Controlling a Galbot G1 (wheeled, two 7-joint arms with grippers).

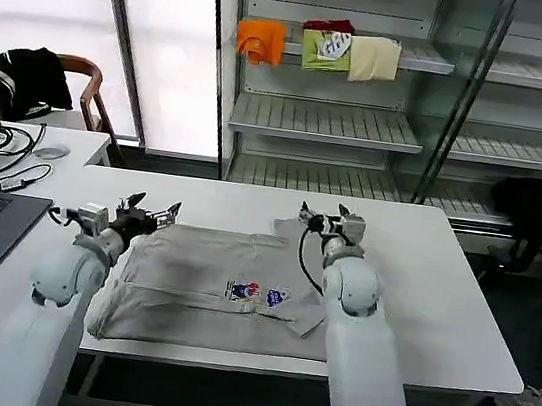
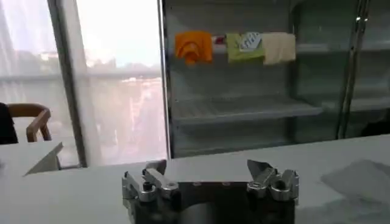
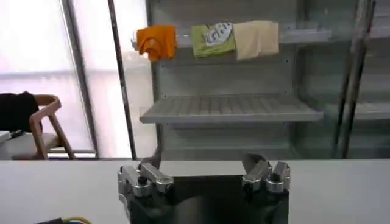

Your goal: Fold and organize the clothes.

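Light grey short-sleeved shirt [image 1: 215, 281] with a small colourful print lies on the white table [image 1: 439, 297]. Left gripper [image 1: 153, 215] and right gripper [image 1: 325, 217] hover wide open, holding nothing.

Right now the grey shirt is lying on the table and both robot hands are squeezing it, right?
Not quite. The grey shirt does lie on the table, but the head view shows the left hand and right hand open above it, holding nothing.
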